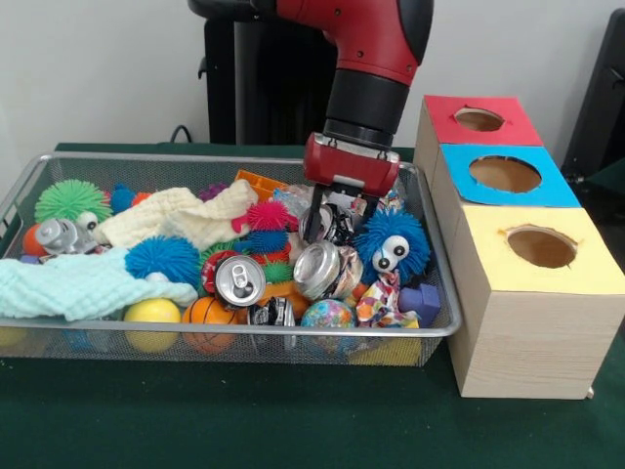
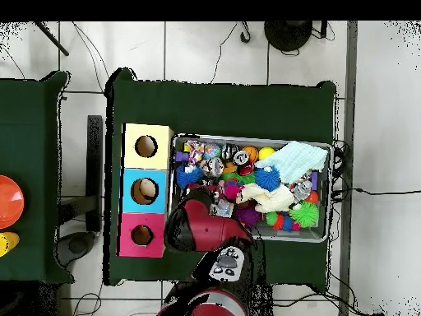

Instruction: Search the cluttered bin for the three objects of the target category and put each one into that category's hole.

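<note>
The wire mesh bin (image 1: 244, 159) fills the table's left and middle, packed with toys, cloths and cans. My gripper (image 1: 337, 220) is down inside its right half. Its dark fingers (image 1: 312, 221) stand apart on either side of a crumpled dark can (image 1: 339, 229). A crushed silver can (image 1: 317, 269) lies just in front of it. Another silver can (image 1: 239, 280) shows its top, and a third (image 1: 61, 234) lies at the far left. The red-topped hole (image 1: 479, 119) is the farthest box on the right. In the overhead view the arm (image 2: 197, 226) hides the gripper, by the bin (image 2: 247, 138) and red hole (image 2: 141, 235).
The blue-topped hole (image 1: 505, 174) and the yellow-topped hole (image 1: 541, 246) stand in front of the red one. A blue fuzzy toy with eyes (image 1: 393, 244), spiky balls (image 1: 162, 258), a cream cloth (image 1: 186, 217) and a pale green cloth (image 1: 78, 285) crowd the bin.
</note>
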`<action>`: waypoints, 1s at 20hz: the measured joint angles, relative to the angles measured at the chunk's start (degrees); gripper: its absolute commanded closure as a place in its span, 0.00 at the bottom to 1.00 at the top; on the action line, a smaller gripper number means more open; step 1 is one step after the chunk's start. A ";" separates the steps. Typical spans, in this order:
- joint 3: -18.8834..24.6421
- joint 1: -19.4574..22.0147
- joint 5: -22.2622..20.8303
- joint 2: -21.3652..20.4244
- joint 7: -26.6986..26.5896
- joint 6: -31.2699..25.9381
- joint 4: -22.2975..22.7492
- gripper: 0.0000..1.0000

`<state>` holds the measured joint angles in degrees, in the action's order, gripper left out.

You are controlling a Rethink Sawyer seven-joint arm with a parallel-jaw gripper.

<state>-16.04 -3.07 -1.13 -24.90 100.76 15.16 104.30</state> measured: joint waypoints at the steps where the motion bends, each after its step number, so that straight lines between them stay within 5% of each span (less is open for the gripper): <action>1: -0.23 -0.28 0.21 -0.04 0.00 0.00 0.00 0.00; 12: -1.24 -1.69 1.07 -0.38 0.00 0.01 0.12 0.00; 13: -1.23 -1.69 1.07 -0.34 0.00 0.01 0.14 1.00; 20: -1.30 -1.70 1.08 -0.27 0.00 0.02 0.17 1.00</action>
<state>-17.34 -4.77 -0.04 -25.18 100.76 15.19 104.47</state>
